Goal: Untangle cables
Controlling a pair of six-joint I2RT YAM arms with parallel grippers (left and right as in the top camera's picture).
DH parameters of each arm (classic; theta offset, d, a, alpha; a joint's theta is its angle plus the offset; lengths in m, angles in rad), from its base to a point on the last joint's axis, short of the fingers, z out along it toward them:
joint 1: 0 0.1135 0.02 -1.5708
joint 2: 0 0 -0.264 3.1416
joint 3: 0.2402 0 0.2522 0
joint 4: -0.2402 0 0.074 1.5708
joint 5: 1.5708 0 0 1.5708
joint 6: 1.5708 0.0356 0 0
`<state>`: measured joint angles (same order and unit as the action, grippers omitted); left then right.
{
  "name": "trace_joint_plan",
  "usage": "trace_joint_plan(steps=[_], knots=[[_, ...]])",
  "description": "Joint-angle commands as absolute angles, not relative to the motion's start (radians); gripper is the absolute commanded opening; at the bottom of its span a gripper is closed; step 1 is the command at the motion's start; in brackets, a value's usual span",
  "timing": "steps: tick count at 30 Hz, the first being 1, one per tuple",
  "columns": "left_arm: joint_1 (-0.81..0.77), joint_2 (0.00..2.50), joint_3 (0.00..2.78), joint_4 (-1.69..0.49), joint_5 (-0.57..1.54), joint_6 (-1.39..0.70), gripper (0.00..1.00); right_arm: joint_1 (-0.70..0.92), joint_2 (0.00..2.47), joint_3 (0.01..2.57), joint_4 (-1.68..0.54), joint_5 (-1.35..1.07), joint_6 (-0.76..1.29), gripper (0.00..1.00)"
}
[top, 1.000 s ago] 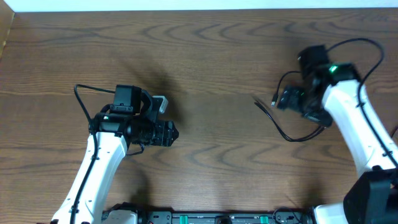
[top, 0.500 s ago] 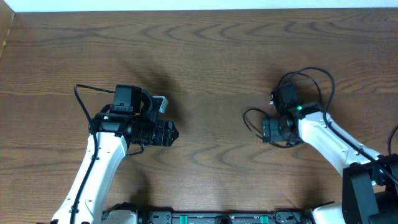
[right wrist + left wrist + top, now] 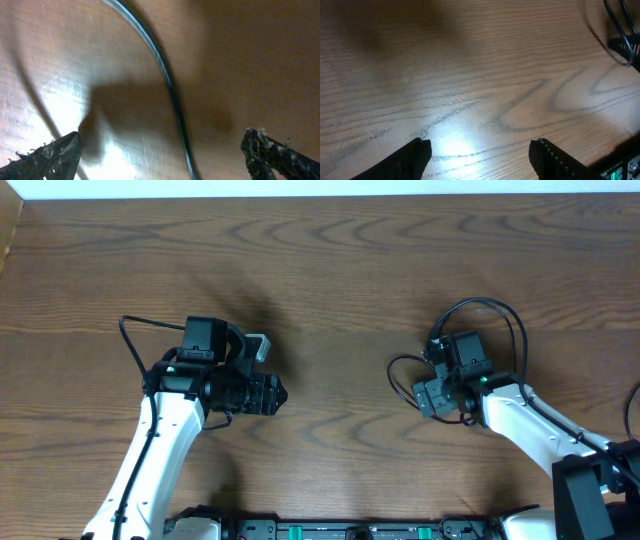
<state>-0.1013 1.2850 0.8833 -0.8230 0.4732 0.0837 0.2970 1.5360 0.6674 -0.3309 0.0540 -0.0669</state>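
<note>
Right fingers (image 3: pixel 47 155) edged left; black cable (image 3: pixel 167 85) seemingly between.

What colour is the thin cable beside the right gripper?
The cable is black, clearest in the overhead view.

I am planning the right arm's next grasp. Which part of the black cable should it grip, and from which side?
Probably the curved stretch of the black cable that runs between the open fingers of the right gripper. Come down from above: the thin cord passes through the gap, so the fingers would close on its sides.
</note>
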Motion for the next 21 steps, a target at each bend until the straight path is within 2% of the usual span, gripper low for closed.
trace_joint_plan(steps=[1,3,6,12,14,21], knots=[[-0.104,1.287,0.886,-0.829,0.485,0.101,0.68,0.291,1.569,0.623,-0.255,0.098,0.018,0.99],[-0.104,1.287,0.883,-0.829,0.485,0.101,0.68,0.291,1.547,0.625,-0.185,0.094,0.088,0.99],[-0.104,1.287,0.877,-0.828,0.485,0.102,0.68,0.291,1.469,0.653,-0.177,0.063,0.014,0.99],[-0.104,1.287,0.875,-0.82,0.485,0.102,0.69,0.259,1.214,0.698,-0.381,0.052,-0.105,0.99],[-0.104,1.287,0.875,-0.821,0.485,0.102,0.69,0.252,1.07,0.699,-0.544,0.027,-0.122,0.99],[-0.104,1.287,0.875,-0.817,0.485,0.102,0.69,0.254,1.049,0.684,-0.682,-0.114,-0.137,0.96]])
